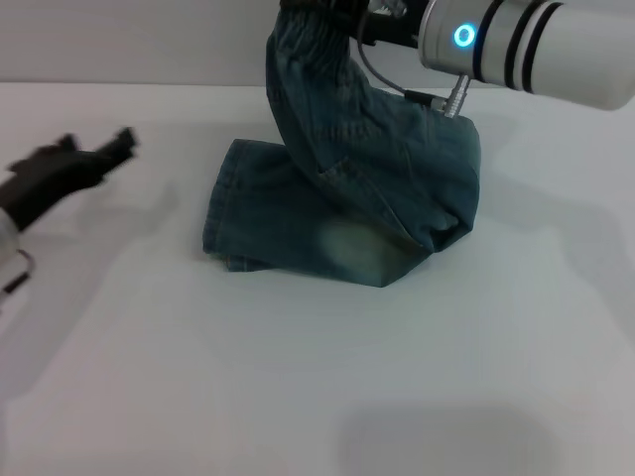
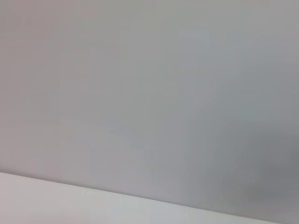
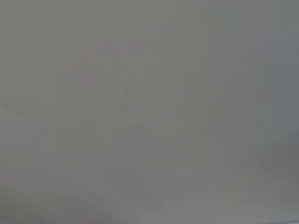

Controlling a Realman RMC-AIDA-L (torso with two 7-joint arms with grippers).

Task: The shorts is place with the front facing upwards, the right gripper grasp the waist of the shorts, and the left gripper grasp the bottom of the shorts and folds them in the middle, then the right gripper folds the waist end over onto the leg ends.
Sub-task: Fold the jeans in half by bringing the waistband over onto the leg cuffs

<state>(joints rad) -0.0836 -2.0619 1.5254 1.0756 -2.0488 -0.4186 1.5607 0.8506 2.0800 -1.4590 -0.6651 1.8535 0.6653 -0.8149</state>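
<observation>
The shorts (image 1: 342, 213) lie folded on the white worktop (image 1: 317, 377), soft, limp denim draping from the lifted waist (image 1: 308, 30). Left gripper (image 1: 94, 159), well left of them, hangs empty, jaws apart. Beyond, right gripper (image 1: 347, 20) pinches the gathered waistband, likely the firmest hold.

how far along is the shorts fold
The lengthwise fold looks done: the shorts lie doubled on the table. In hand: the right gripper holds the waist lifted. Left: laying it over the leg ends. The left gripper is off to the side.
</observation>
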